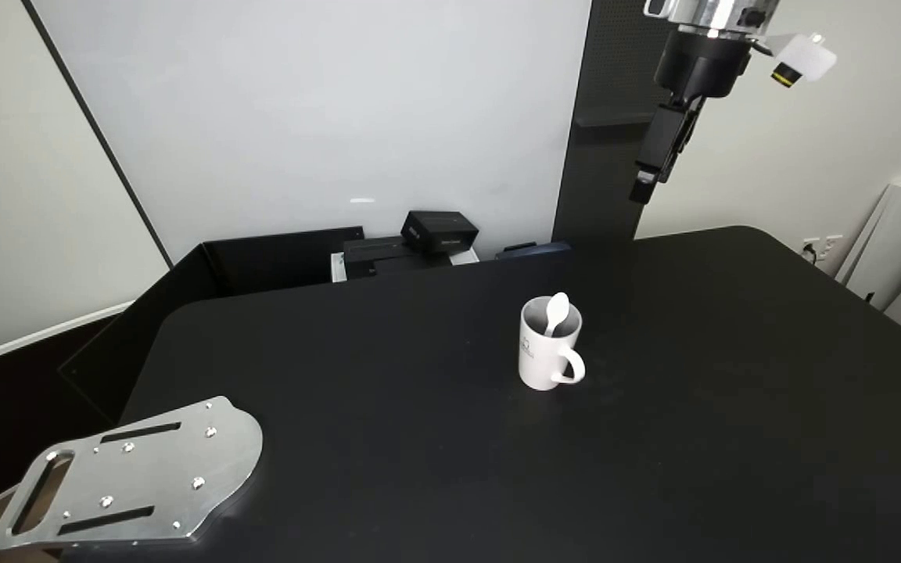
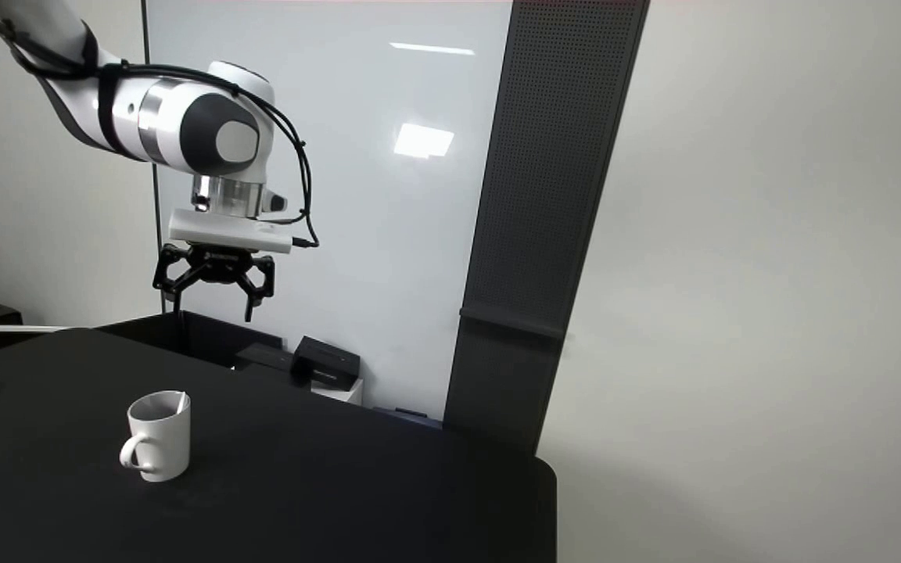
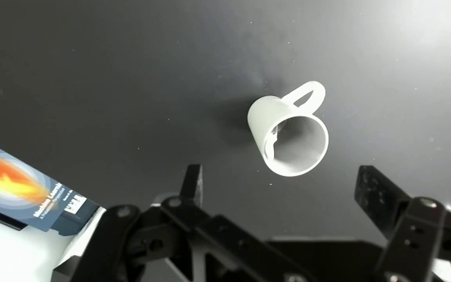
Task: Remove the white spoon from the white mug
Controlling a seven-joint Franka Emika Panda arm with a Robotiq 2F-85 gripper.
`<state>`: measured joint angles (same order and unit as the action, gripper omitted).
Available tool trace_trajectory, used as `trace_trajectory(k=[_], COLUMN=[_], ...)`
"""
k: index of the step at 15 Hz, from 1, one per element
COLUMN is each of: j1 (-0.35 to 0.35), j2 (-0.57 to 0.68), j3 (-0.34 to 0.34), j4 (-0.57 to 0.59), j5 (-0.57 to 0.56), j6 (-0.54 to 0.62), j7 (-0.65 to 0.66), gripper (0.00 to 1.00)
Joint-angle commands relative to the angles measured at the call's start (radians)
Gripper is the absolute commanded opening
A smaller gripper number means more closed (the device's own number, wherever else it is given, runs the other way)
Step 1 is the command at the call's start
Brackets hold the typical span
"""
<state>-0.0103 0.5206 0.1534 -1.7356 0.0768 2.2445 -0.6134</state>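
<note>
The gripper (image 2: pixel 213 311) hangs with empty jaws spread wide while the white spoon (image 1: pixel 558 308), likely light, stiff and slick, leans in the white mug (image 1: pixel 542 363) well inside the edges of the table (image 1: pixel 388 469), its upturned bowl probably the best grip.

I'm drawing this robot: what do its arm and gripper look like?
The arm is white, with a dark grey cap, silvery bands and black cables strapped along it. The gripper is black, with linkages and two flat fingers, beneath a long white housing.
</note>
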Motion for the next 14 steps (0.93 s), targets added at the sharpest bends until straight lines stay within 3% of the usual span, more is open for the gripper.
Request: trace_trajectory(k=[1,6,8,14], j1=[-0.004,0.001,0.002,0.005], j2=[0.058,0.121,0.093,0.118], j3=[0.02,0.032,0.029,0.029], j4=[0.086,0.138,0.085,0.11], j5=[-0.009,-0.014,-0.006,-0.018], j6=[-0.069,-0.085,-0.053,-0.053], j7=[-0.041,-0.119,-0.1,-0.1], gripper=[1.0,1.0,1.0,1.0])
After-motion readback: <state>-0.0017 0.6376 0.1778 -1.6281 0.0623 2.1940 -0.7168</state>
